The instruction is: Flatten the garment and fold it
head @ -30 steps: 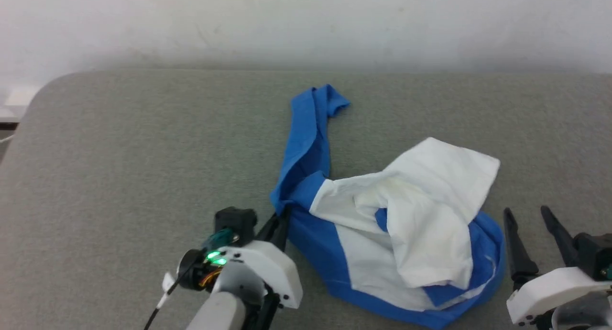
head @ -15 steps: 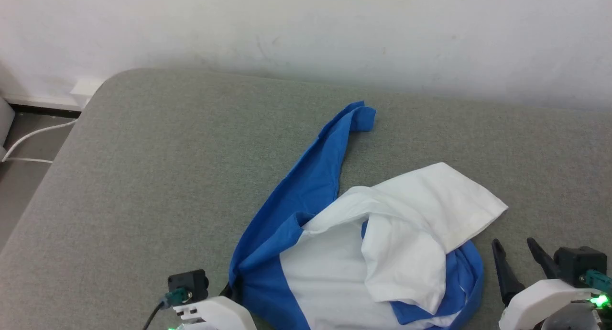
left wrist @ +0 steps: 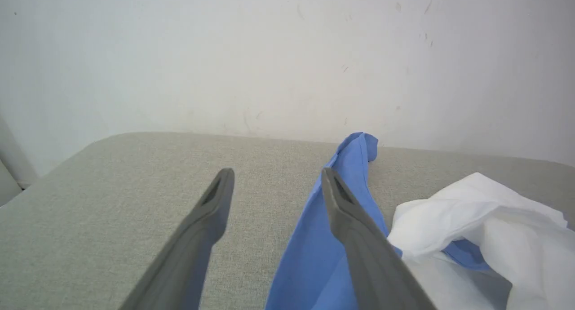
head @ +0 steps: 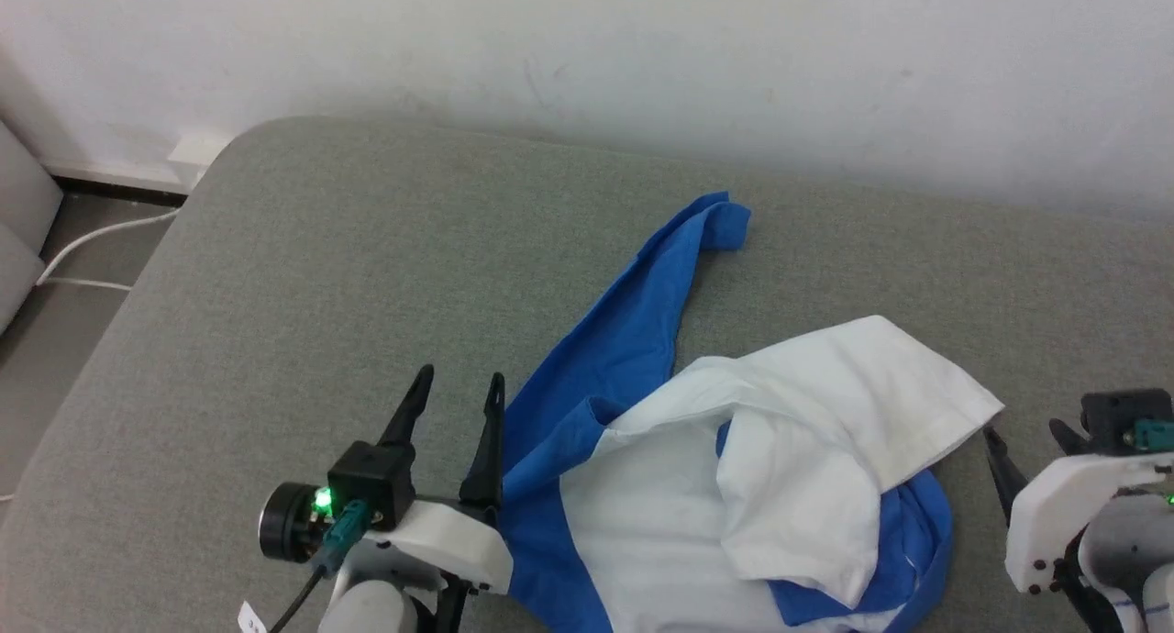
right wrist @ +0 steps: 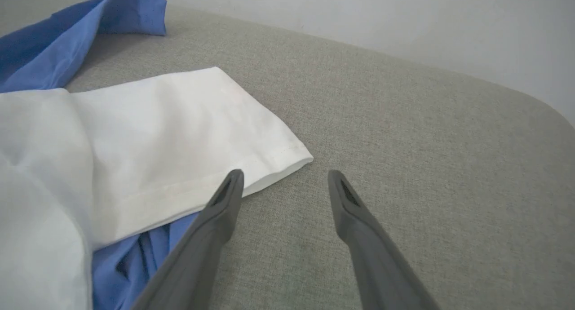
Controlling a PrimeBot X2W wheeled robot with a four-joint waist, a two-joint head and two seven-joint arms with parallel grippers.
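The garment (head: 734, 486), a white and blue T-shirt, lies crumpled near the front edge of the grey padded table (head: 275, 275), with one blue sleeve (head: 656, 294) reaching toward the far edge; it looks light, soft and limp; both claws are spread and empty; the left gripper (head: 456, 390) stands just beside the blue cloth, the right gripper (right wrist: 285, 177) at the white hem corner (right wrist: 287, 159), which I judge a good place to pinch.

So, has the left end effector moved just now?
Yes. The left end effector has let go and opened, shifting left to beside the shirt's blue sleeve.
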